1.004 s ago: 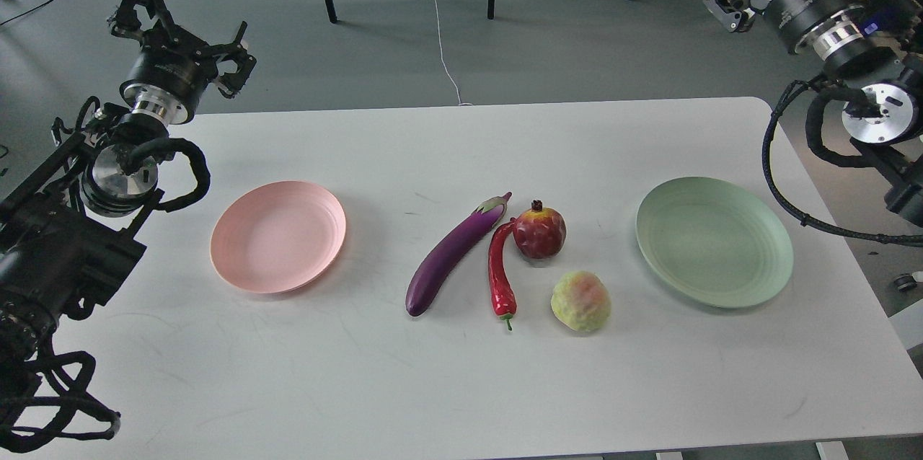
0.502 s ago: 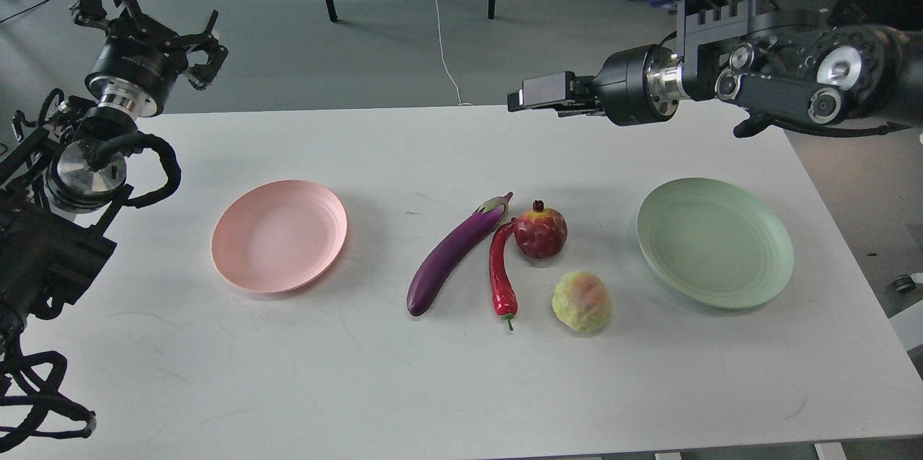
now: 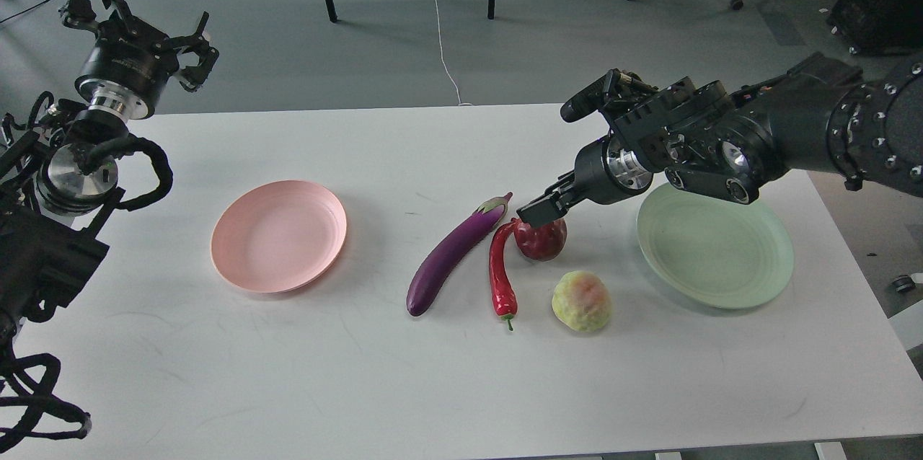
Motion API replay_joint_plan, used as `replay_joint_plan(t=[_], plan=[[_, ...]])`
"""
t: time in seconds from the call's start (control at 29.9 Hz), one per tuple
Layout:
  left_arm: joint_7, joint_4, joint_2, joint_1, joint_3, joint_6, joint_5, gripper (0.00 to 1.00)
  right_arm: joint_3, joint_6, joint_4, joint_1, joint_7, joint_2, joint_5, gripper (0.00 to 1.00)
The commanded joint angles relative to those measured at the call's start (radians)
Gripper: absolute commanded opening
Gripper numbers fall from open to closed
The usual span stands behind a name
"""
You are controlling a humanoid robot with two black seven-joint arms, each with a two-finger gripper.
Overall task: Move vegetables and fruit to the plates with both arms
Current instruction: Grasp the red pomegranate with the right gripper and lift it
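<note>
Left claw (image 3: 137, 20) hangs up off the far-left corner of the bench (image 3: 461, 388), fingers spread, holding nothing, well left of the pomegranate (image 3: 542, 240). Pink plate (image 3: 278, 236) bare, well left of the pomegranate. Eggplant (image 3: 451, 255) lies slanted just left of it, cap near its top. Chili (image 3: 500, 271) sits between eggplant and pomegranate, its upper end looks to touch the pomegranate's left side. Right claw (image 3: 542, 210) is down over the pomegranate's top, hiding the crown; seen end-on and dark, cannot tell if its jaws are apart or closed on the fruit. Step in hand, likely: grab the pomegranate for the green plate (image 3: 750, 280), bare, to its right. To do it well: straddle the widest part, centre the jaws, round glossy skin may slip. The chili crowds the left side, so a finger going down there could nudge it. Bumpy yellow-green fruit (image 3: 581, 301) sits near and in front-right of the pomegranate, apart; lift before swinging right.
</note>
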Motion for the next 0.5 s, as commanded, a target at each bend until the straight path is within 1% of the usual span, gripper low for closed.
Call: replay_joint_plan(t=[0.0,0.1,0.17,0.23,0.3,0.47], plan=[[0.003,0.003,0.004,0.002,0.001,-0.001,0.0,0.98,-0.008,-0.005,-0.029,-0.037,0.0,0.015,0.0,0.93],[0.003,0.005,0.011,0.005,0.001,-0.007,0.0,0.98,-0.01,-0.048,-0.064,-0.082,0.0,0.024,0.0,0.93],[0.005,0.005,0.011,0.014,0.0,-0.007,0.0,0.98,-0.011,-0.057,-0.09,-0.113,0.0,0.036,0.0,0.92],[0.003,0.006,0.013,0.015,0.001,-0.007,0.0,0.98,-0.011,-0.057,-0.114,-0.14,0.0,0.039,0.0,0.88],[0.003,0.008,0.013,0.015,-0.001,-0.007,0.002,0.98,-0.01,-0.057,-0.124,-0.157,0.0,0.039,0.001,0.81],[0.003,0.012,0.011,0.017,0.001,-0.009,0.002,0.98,-0.014,-0.054,-0.118,-0.16,0.0,0.035,-0.009,0.58]])
